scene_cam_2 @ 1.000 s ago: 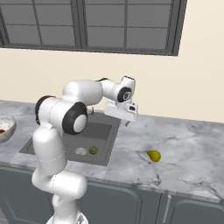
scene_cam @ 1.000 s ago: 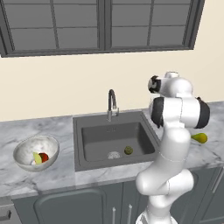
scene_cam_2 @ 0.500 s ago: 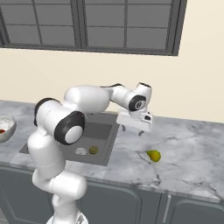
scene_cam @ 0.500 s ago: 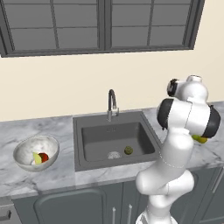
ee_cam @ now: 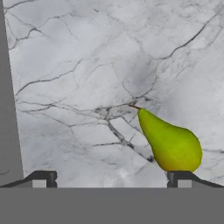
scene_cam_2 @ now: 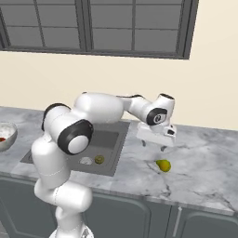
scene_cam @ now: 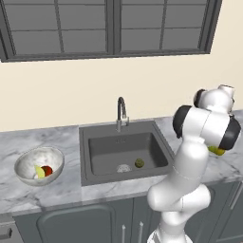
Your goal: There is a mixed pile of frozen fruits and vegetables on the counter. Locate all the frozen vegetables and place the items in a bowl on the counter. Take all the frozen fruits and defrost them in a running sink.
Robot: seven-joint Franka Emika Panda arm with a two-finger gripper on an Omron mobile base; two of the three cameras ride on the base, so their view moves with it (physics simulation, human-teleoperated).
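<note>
Since the yellow-green pear-shaped fruit (ee_cam: 172, 142) lies at 5 o'clock, w/ the gripper (scene_cam_2: 153, 143) spread wide & empty above, it needs centring

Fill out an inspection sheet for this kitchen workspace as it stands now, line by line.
Surface: grey-white veined marble counter over dark grey cabinets.
Job's things: yellow-green pear-shaped fruit lies on the counter right of the sink; small dark olive-green ball sits in the dark grey square sink near the drain; round red item and pale yellow-green wedge lie in the wide marbled stone bowl.
Clutter: nothing seen.
Grippers: two-finger gripper open, above the counter beside the pear, holding nothing.
Cables: nothing seen.
Surroundings: curved metal faucet; no water visible. Dark-framed window, cream wall.
</note>
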